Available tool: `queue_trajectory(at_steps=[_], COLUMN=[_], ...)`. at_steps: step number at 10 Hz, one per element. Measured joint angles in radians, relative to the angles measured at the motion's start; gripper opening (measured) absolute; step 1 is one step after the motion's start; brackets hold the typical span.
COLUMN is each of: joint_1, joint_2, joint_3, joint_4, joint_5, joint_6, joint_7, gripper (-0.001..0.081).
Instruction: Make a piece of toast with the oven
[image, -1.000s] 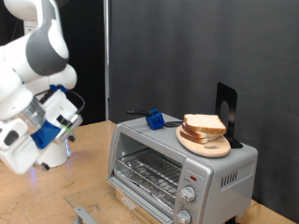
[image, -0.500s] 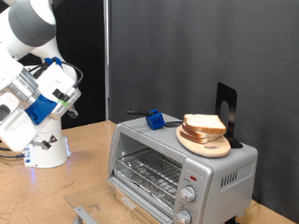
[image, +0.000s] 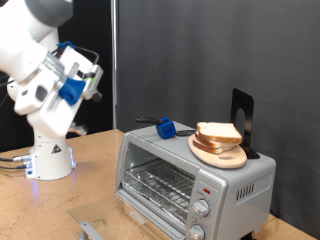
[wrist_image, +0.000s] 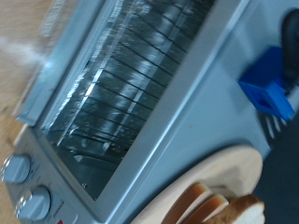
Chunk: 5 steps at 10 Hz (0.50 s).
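The oven (image: 205, 172) is a silver box on the table at the exterior view's lower right, its wire rack visible behind the front. On its roof sits a round wooden plate (image: 222, 158) with a stack of pale bread slices (image: 218, 133). A piece of toast apart from that stack is out of view. My gripper (image: 88, 78) hangs high at the exterior view's left, well away from the oven and above its level. The wrist view looks down on the oven (wrist_image: 192, 103), the plate (wrist_image: 229, 175) and the slices (wrist_image: 220, 207); no fingers show in it.
A blue block (image: 165, 128) with a dark handle lies on the oven roof beside the plate. A black stand (image: 242, 115) rises behind the plate. Two knobs (image: 203, 208) sit on the oven's front. The robot base (image: 50, 155) stands left, and a grey piece (image: 88, 230) lies in front.
The arm has lifted from mid height to high up, and the hand has swung toward the exterior view's right. The oven, plate and bread have not moved.
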Motion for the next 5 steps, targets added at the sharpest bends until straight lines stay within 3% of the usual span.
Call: queue_trajectory(at_steps=[3,5], joint_1=[0.015,0.016], joint_2=[-0.108,-0.097], joint_3=[0.105,0.094], joint_4=[-0.068,-0.054], joint_5=[-0.196,-0.133], joint_6=[0.174,0.103], joint_7=[-0.06,-0.048], gripper=[0.0682,0.0682])
